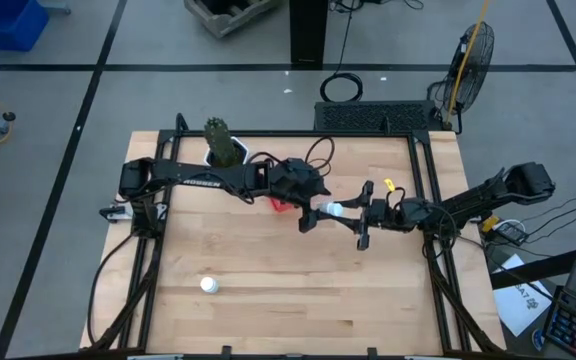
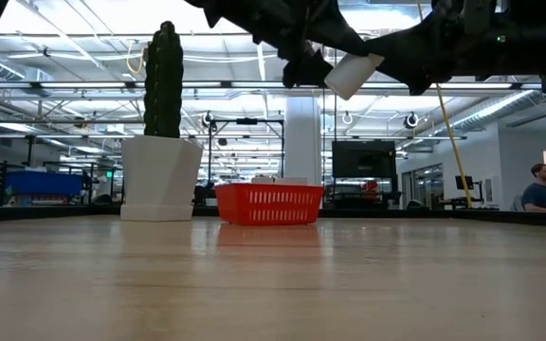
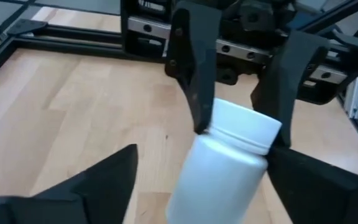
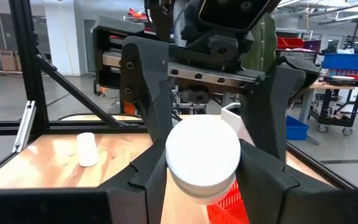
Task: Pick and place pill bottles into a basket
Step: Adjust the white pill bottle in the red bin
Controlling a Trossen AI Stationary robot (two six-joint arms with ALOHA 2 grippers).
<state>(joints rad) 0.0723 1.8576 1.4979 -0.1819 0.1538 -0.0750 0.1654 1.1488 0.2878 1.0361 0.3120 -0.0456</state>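
Observation:
A white pill bottle [image 1: 333, 210] hangs in the air over the table's middle, between my two grippers; the low view shows it tilted [image 2: 354, 74]. My right gripper [image 1: 356, 213] is shut on its cap end. My left gripper [image 3: 204, 186] is open, with one finger on either side of the bottle's body [image 3: 216, 180]; a gap shows at one finger, and I cannot tell whether the other touches. The red mesh basket [image 2: 269, 204] stands on the table, partly under my left arm [image 1: 280, 204]. Another bottle [image 1: 209, 285] stands upright on the table near the front. My right gripper pinches the bottle's cap [image 3: 241, 127] between its two fingers [image 3: 194, 81]. It comes roughly level from the table's right side, and the cap's top faces its wrist [image 4: 202, 152]. The bottle is lifted clear of the table, its body pointing toward my left gripper.
A white pot with a green cactus [image 2: 161, 180] stands at the table's far side, left of the basket. A black frame runs along the table's edges [image 1: 423, 200]. A person [image 2: 538, 185] sits in the room far behind.

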